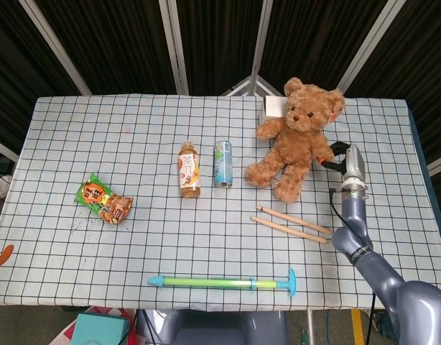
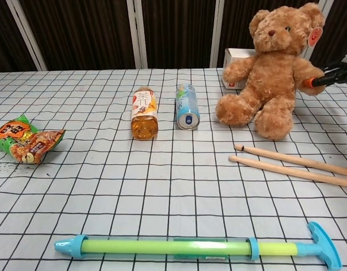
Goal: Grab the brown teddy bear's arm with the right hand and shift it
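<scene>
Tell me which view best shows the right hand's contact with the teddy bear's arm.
The chest view: the right hand shows side-on, its orange-tipped fingers at the brown teddy bear's arm. The head view shows the hand from above, smaller, with its black fingers also in sight at the arm.

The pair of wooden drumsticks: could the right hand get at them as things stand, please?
Probably not at once: the right hand is gripping the brown teddy bear's arm. The drumsticks lie uncovered just in front of the bear, near that arm, so once it lets go the way looks free.
</scene>
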You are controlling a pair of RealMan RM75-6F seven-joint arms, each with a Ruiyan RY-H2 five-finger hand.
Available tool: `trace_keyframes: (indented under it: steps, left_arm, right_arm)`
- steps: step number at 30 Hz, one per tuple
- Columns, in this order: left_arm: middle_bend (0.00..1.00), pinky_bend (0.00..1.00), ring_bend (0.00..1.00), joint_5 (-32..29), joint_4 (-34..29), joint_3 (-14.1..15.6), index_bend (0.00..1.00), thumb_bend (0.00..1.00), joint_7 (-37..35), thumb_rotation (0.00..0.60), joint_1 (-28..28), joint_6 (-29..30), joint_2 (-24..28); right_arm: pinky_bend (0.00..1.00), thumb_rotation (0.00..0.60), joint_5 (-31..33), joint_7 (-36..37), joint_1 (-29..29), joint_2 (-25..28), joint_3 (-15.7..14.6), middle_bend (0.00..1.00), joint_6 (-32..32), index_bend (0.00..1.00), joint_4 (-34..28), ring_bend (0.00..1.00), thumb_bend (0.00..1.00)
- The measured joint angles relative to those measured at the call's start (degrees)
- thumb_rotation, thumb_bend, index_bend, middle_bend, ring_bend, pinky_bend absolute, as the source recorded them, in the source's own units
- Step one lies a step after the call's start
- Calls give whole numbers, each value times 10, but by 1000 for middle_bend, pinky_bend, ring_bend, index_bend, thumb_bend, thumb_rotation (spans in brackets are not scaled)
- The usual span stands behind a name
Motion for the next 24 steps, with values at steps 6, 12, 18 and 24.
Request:
trace_keyframes:
  steps: [6,12,18,24]
  left_arm:
    - [0,118,0,1,0,0,171,310,-2,600,1,2,1]
    - [0,118,0,1,1,0,171,310,-6,600,2,3,2]
    - [0,118,0,0,1,0,171,310,-2,600,0,0,1]
    - [0,118,0,-1,0,0,171,310,2,600,0,0,0]
  right_arm:
    - [0,600,-3,-11,0,-1,-3,620,4,640,-5,424,390]
    - [0,600,6,-17,-2,-8,-3,620,-8,640,17,424,389]
    - [0,600,2,-14,5,-5,3,620,-6,640,21,424,389]
    - [0,600,-1,-15,0,-6,-1,620,-10,640,20,424,390]
